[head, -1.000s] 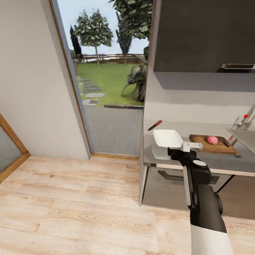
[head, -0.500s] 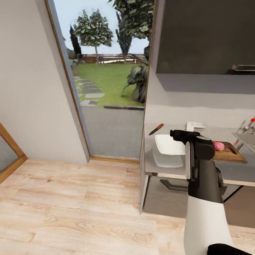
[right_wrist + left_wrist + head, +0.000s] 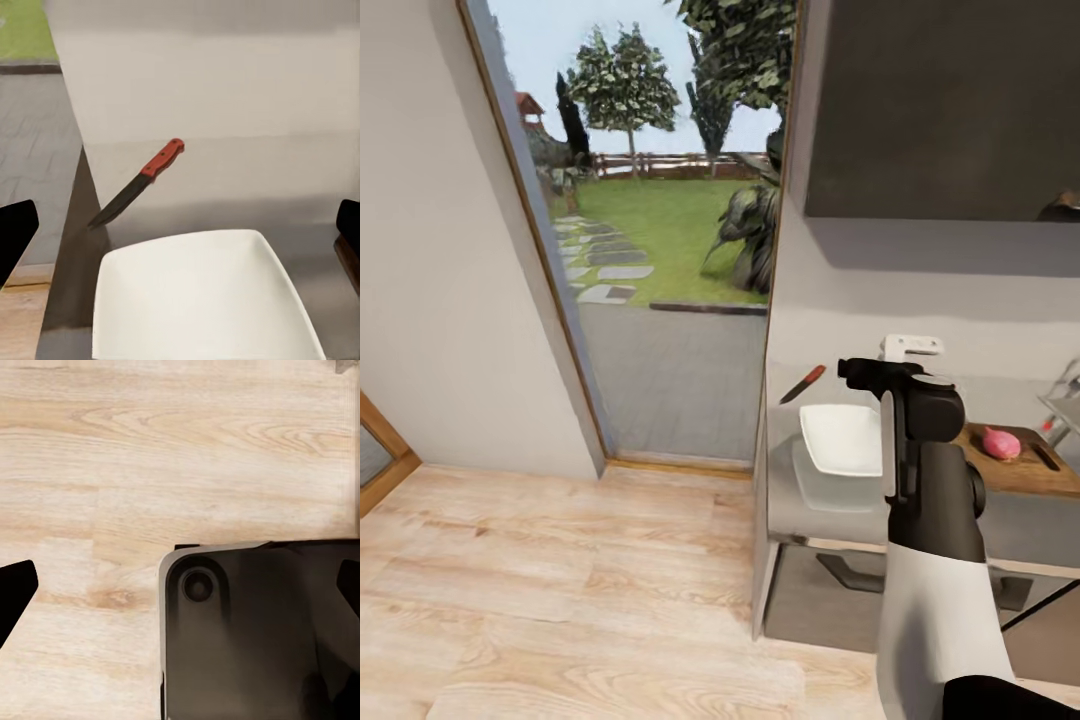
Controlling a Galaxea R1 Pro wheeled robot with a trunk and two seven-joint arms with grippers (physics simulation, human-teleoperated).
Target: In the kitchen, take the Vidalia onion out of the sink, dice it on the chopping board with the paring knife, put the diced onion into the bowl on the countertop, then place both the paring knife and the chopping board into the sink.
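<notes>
While our right arm is raised over the countertop [image 3: 815, 495], the right gripper [image 3: 910, 347] hangs above the back of the worktop, and in the right wrist view its dark fingertips [image 3: 15, 234] sit at the far edges of the frame, so we read the jaws as spread wide and holding nothing. Below and ahead of that gripper lies the bowl [image 3: 202, 296], white and empty, and just beyond it the paring knife [image 3: 139, 182] rests flat on the grey surface, apart from the bowl, red handle toward the wall. In the head view the knife [image 3: 802, 383] lies near the counter's end by the doorway. The Vidalia onion [image 3: 1001, 443] sits whole on the chopping board [image 3: 1020, 470], on the other side of our arm from the bowl [image 3: 842, 437]. Our left gripper [image 3: 180, 585] points at the wooden floor [image 3: 150, 450], fingertips wide apart and empty.
</notes>
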